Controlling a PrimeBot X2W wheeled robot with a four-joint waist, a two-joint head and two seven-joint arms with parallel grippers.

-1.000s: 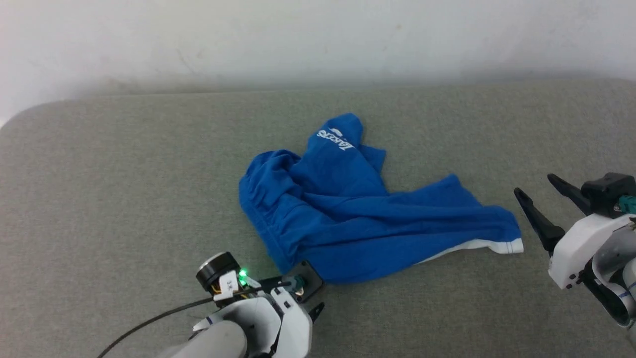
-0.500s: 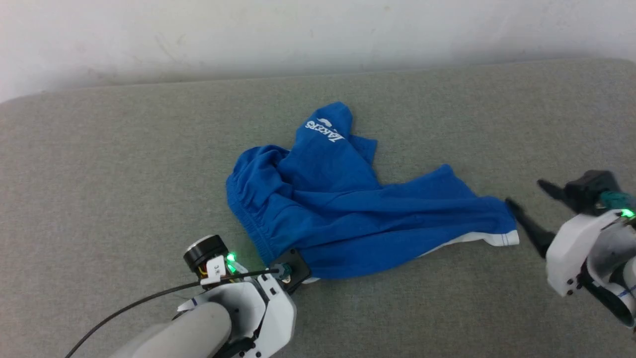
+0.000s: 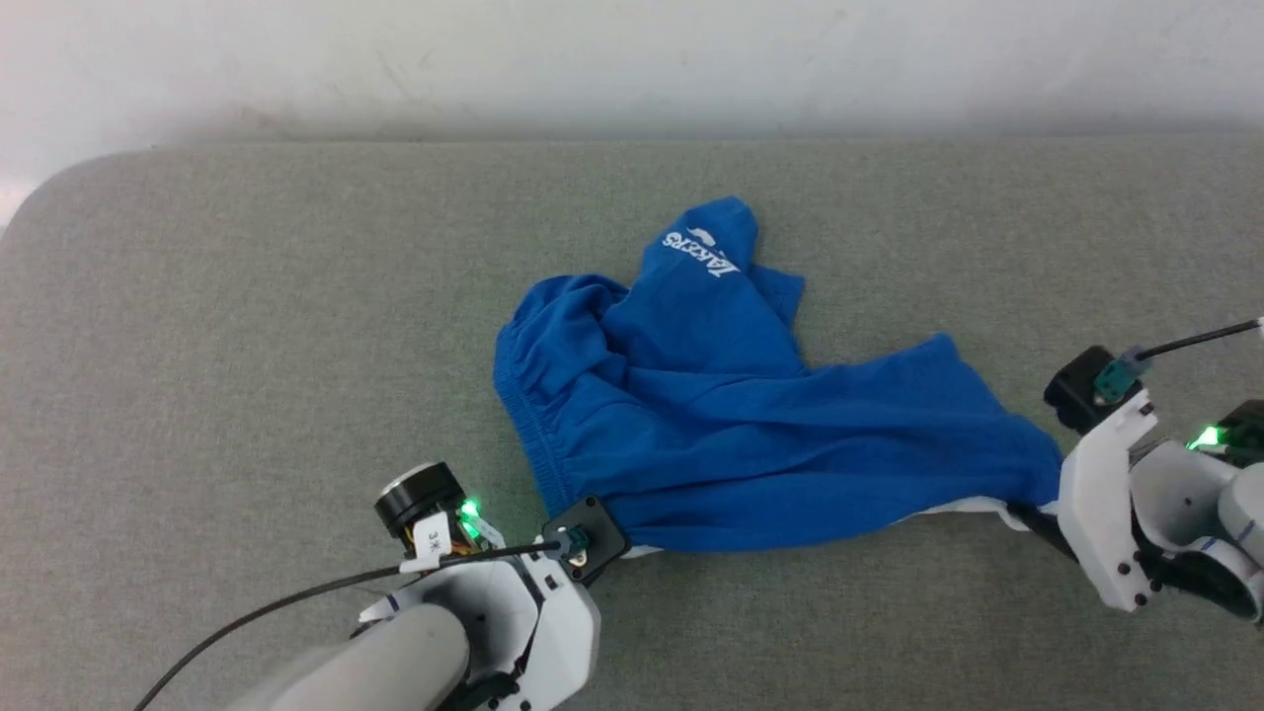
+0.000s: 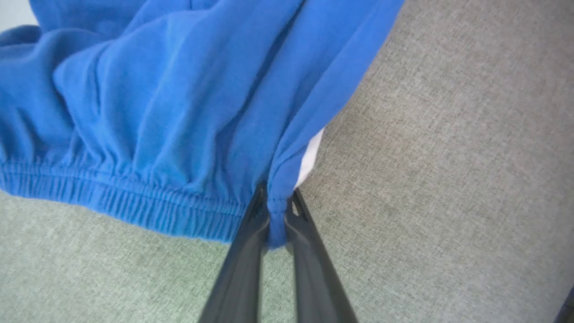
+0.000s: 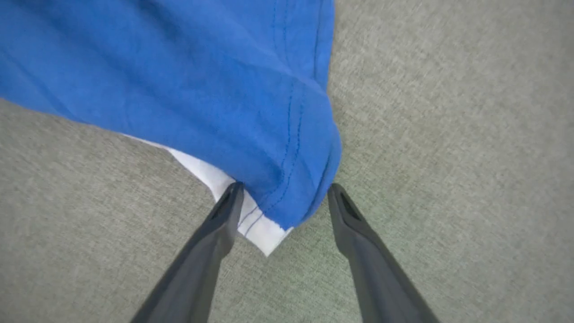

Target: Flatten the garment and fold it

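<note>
Garment [image 3: 750, 434]: crumpled mid grey surface [image 3: 247, 346], waistband toward my left, white-trimmed hem toward my right.
Left gripper [image 4: 274, 199]: just snapped from wide to pinching the waistband's end.
Right gripper [image 5: 285, 190]: has moved in; fingers wide, straddling the hem corner, not yet gripping.
Meaning: one end is secured. Once my right closes, I can likely pull apart to flatten.

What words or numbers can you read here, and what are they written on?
"Lakers": white script, upside down, on the crumpled bright blue soft shorts.
"3" plus a blurred mark: small white tag on the robot's left wrist.
</note>
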